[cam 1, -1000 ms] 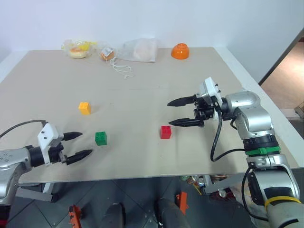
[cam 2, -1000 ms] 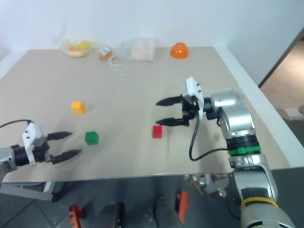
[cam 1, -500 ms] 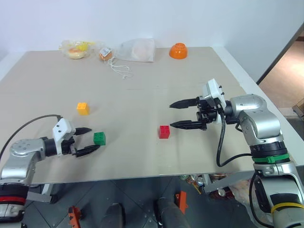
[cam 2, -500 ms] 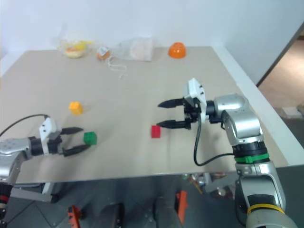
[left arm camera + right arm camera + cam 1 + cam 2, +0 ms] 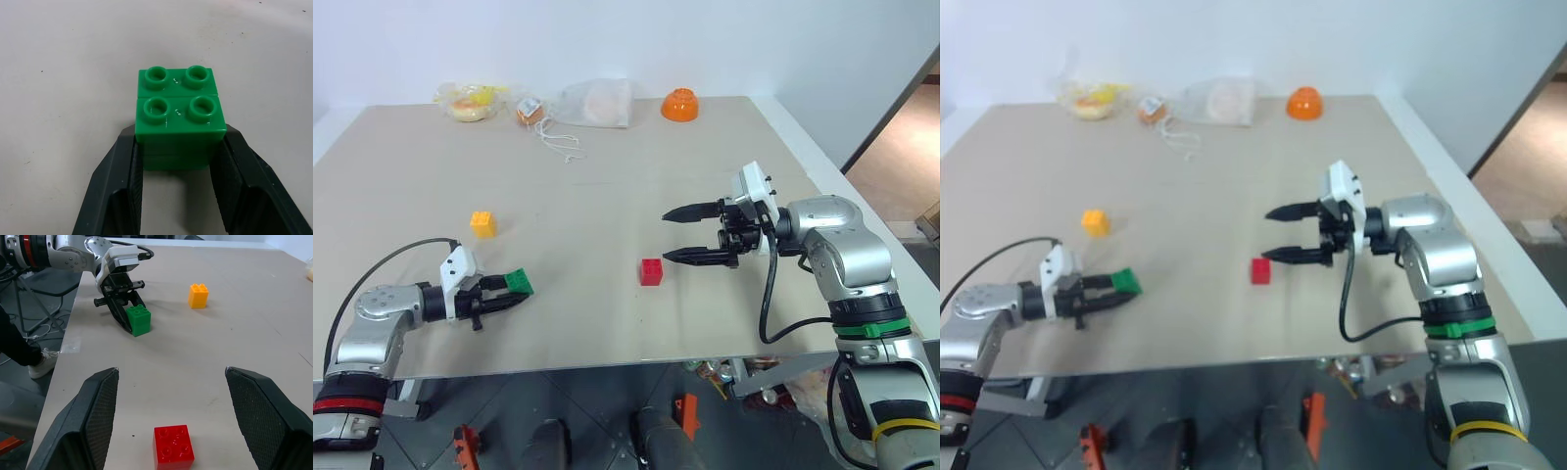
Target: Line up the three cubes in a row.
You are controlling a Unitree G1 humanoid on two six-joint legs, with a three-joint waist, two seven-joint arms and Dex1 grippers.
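Observation:
The green cube [image 5: 519, 281] sits near the table's front left, and my left gripper [image 5: 508, 292] is shut on it from the left side. The left wrist view shows the green cube [image 5: 178, 112] with both black fingers [image 5: 124, 176] pressed against its sides. The red cube [image 5: 651, 271] rests in the middle of the table. Just right of it and a little above, my right gripper [image 5: 668, 237] hangs open and empty, pointing left. The yellow-orange cube [image 5: 482, 223] lies farther back on the left. In the right wrist view the red cube [image 5: 173, 447] lies between the spread fingers [image 5: 98, 416].
An orange bowl [image 5: 680, 104] stands at the far edge of the table [image 5: 607, 196]. Beside it lie a clear plastic bag [image 5: 599, 102], a bag of yellow food [image 5: 470, 100], a small orange item [image 5: 533, 111] and a white string [image 5: 563, 145].
My left gripper has moved forward and right to the green cube and shut on it. The right gripper has stayed in place, still open.

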